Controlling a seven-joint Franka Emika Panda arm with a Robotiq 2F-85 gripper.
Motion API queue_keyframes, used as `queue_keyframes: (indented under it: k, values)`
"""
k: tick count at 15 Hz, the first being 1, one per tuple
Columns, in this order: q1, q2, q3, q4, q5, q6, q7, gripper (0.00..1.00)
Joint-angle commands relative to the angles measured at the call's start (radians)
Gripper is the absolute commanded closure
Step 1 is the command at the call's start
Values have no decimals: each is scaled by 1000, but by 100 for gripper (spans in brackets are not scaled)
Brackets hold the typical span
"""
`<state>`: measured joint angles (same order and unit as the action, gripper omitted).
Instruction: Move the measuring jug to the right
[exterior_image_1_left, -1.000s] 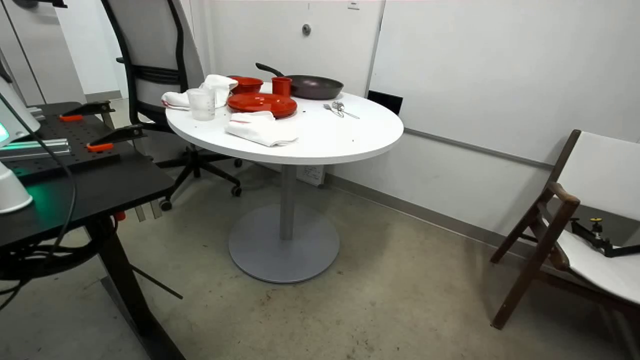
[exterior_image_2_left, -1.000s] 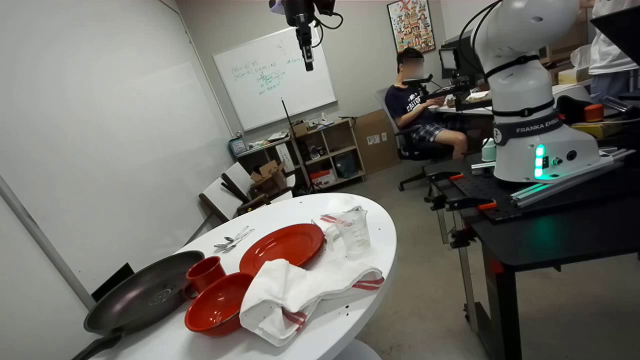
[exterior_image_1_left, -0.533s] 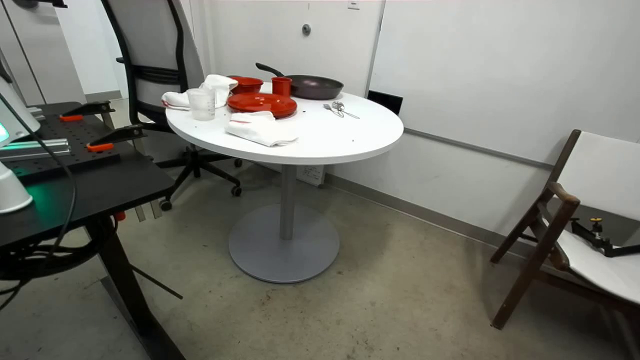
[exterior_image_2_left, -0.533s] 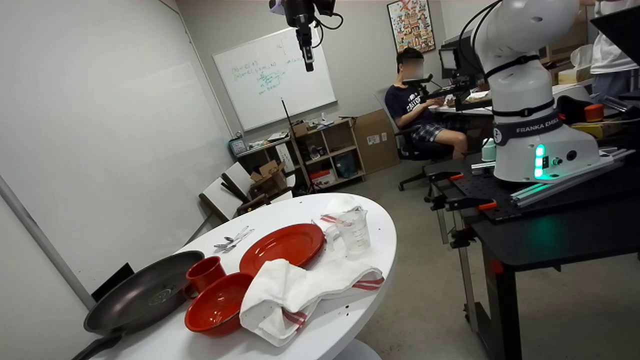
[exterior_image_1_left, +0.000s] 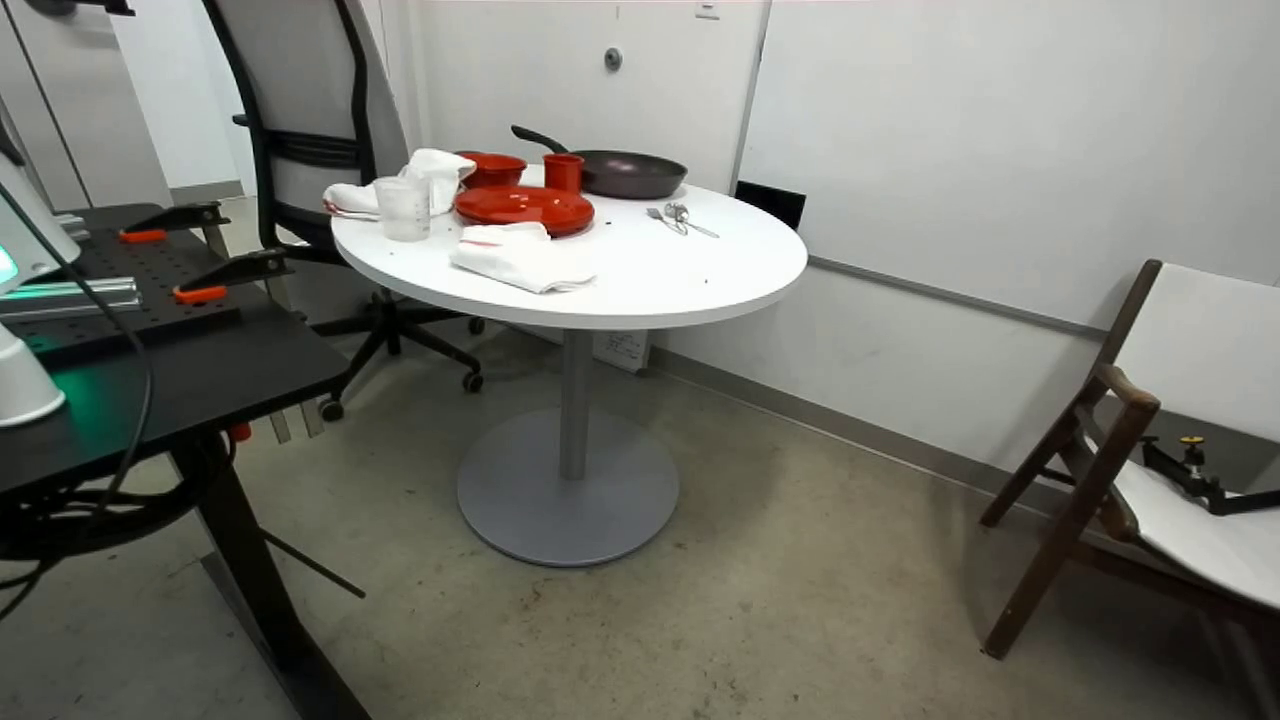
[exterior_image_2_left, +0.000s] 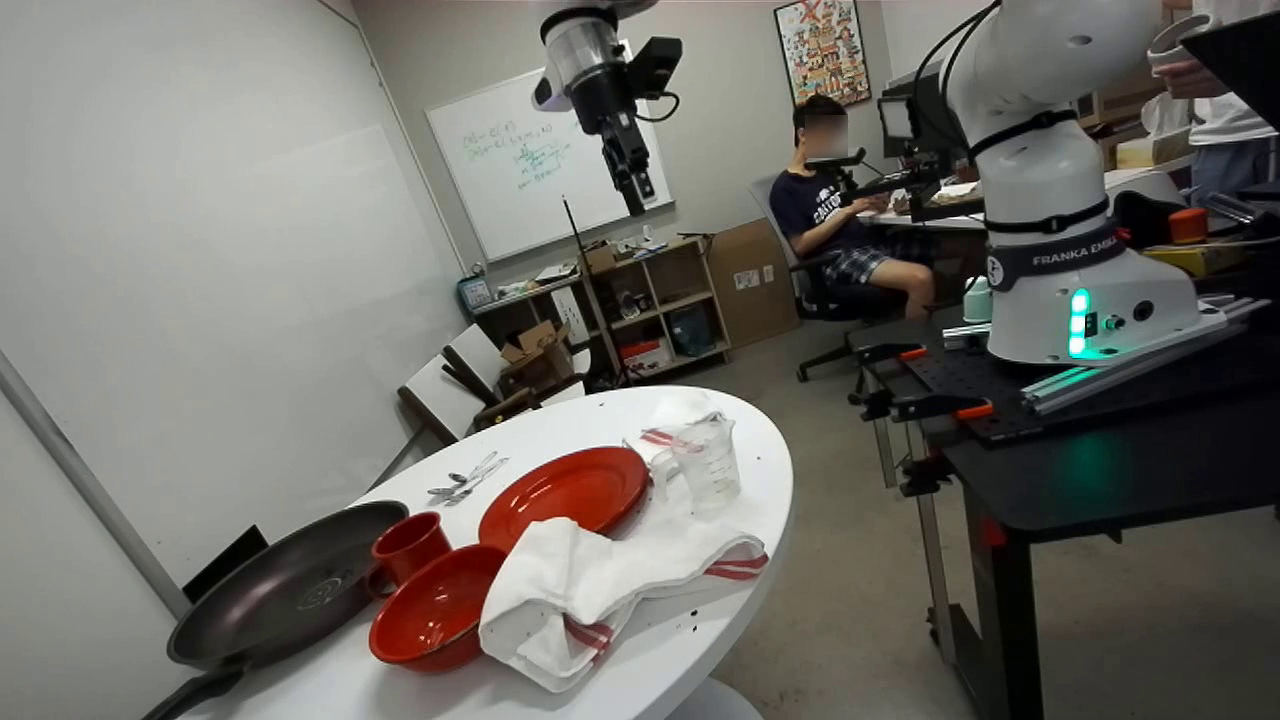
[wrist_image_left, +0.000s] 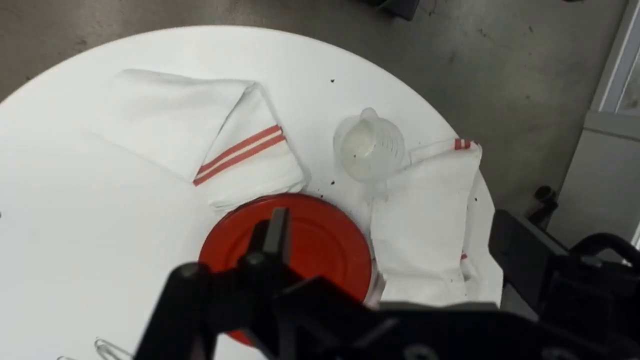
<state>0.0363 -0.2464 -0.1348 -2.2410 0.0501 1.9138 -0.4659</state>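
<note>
One clear jug (wrist_image_left: 372, 145), upright on the round table (exterior_image_1_left: 700, 258), near its edge, between two towels (wrist_image_left: 250, 170); one red plate (exterior_image_2_left: 565, 495), near it; one gripper (exterior_image_2_left: 637, 195), in mid-air above, fingers (wrist_image_left: 276, 231) apart; I count also bowl (exterior_image_2_left: 435, 612), mug (exterior_image_2_left: 414, 552), pan (exterior_image_2_left: 285, 590).

Measuring jug (wrist_image_left: 372, 155): clear, faintly milky, short measuring lines up its wall
Crumpled cloth (wrist_image_left: 425, 225): white, red stripes near the ends
Flat-folded cloth (wrist_image_left: 170, 110): white, two parallel red stripes
Plate (exterior_image_1_left: 525, 205): glossy red
Bowl (exterior_image_2_left: 440, 610): the same red
Mug (exterior_image_2_left: 412, 548): red
Frying pan (exterior_image_2_left: 280, 600): near-black with a brownish-purple sheen, pale round mark at centre
Cutlery (exterior_image_2_left: 465, 483): silver
Tabletop (exterior_image_1_left: 680, 270): plain white, a few dark specks
Pedestal (exterior_image_1_left: 575, 400): grey
Gripper (exterior_image_2_left: 638, 198): black
Robot arm (exterior_image_2_left: 1040, 180): white, black straps, green-lit base
Clamps (exterior_image_2_left: 930, 407): black, orange grips
Wooden chair (exterior_image_1_left: 1200, 545): brown frame, white seat
Seated man (exterior_image_2_left: 805, 205): navy shirt, white print, checked shorts
</note>
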Motion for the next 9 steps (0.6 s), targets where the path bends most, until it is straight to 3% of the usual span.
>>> queue_keyframes:
  k: [1,9]
  values:
    - [5,98,48,1,-45,35,-26,0]
    - [3,332,118,25,-108,148,-56,0]
